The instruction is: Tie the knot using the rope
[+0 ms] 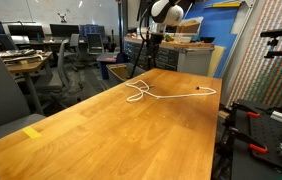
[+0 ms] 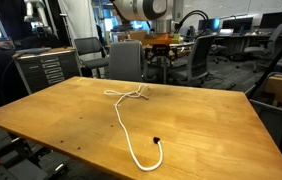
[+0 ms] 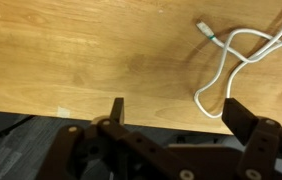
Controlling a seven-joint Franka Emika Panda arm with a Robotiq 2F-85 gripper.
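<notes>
The white rope point(image 1: 149, 94) lies on the wooden table point(image 1: 101, 135). In both exterior views it has a tangled loop at one end point(image 2: 129, 95) and a long tail running to a dark tip point(image 2: 156, 140). In the wrist view the looped part point(image 3: 243, 62) lies at the upper right with one tip showing. My gripper point(image 3: 176, 110) is open and empty, held high above the table's far edge, behind the rope's loop. The arm point(image 1: 164, 14) shows at the back of the table in both exterior views.
A yellow tape mark point(image 1: 32, 131) is near one table corner. Office chairs point(image 2: 128, 58) stand behind the table's far edge. Red-handled clamps point(image 1: 249, 112) and equipment sit beside the table.
</notes>
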